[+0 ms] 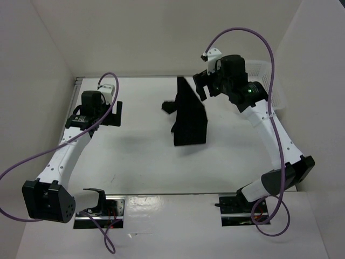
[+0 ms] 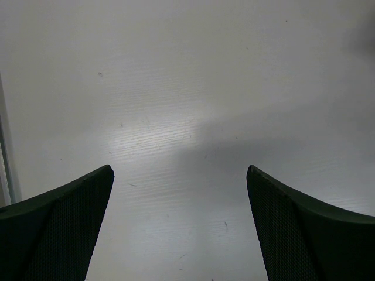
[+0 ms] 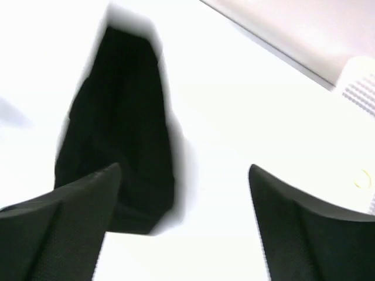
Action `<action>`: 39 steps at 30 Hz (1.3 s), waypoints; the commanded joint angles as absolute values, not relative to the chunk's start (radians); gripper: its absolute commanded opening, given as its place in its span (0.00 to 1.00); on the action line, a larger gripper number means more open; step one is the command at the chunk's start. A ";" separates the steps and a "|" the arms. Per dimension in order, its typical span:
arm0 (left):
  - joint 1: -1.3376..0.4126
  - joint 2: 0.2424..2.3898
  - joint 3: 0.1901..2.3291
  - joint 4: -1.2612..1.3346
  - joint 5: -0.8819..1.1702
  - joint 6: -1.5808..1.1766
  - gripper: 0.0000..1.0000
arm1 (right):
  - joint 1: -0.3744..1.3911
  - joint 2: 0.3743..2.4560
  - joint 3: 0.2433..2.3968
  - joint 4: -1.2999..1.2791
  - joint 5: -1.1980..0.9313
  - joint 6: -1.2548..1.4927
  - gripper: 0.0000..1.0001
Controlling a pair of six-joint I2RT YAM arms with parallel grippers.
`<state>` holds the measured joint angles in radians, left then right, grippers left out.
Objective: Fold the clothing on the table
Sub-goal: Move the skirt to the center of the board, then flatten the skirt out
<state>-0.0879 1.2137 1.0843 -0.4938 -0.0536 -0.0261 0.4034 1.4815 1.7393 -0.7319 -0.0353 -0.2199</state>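
Table [image 1: 140, 162]: white and flat. The clothing is falling through the air over it about mid-way between the two arms, towards the far side.
Clothing [image 1: 190, 121]: black, and gathered into a narrow strip that runs from near to far. Its far end comes to a point just beside the right claw, and a small flap sticks out on its left side. It is touching neither claw.
Step in hand, as I judge it: the fold looks uneven. Once it lands, it would be best to take a free corner low against the table, lay it flat over the strip, and tuck in the stray flap before pressing.
Basket [image 1: 268, 75]: white mesh, at the far right corner behind the right arm and well apart from the clothing. Its inside is too hidden to tell what it holds.
Right claw [image 3: 184, 170]: fingers spread wide with nothing between them, above the clothing's far end.
Left claw [image 2: 180, 170]: fingers spread wide and holding nothing, over bare table to the left.
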 commanded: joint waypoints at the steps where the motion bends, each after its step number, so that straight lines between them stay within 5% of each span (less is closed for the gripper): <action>1: -0.084 1.184 1.101 -0.469 -0.051 -0.017 1.00 | 0.399 1.397 1.672 -0.611 0.092 -0.207 0.98; 7: -0.084 1.184 1.101 -0.469 -0.051 -0.017 1.00 | 0.439 1.437 1.615 -0.652 0.085 -0.239 0.98; 13: -0.084 1.175 1.101 -0.469 -0.092 -0.026 1.00 | 0.733 1.472 1.425 -0.661 0.072 -0.325 0.98; 23: -0.084 1.204 1.101 -0.460 -0.186 -0.057 1.00 | 0.742 1.724 1.148 -0.612 -0.055 -0.325 0.83; 39: -0.084 1.235 1.101 -0.460 -0.213 -0.066 1.00 | 0.802 1.704 1.138 -0.652 -0.092 -0.296 0.82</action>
<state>-0.0879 1.2346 1.0847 -0.4931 -0.2001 -0.0380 0.7956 1.7756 1.1221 -0.6502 -0.0685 -0.3157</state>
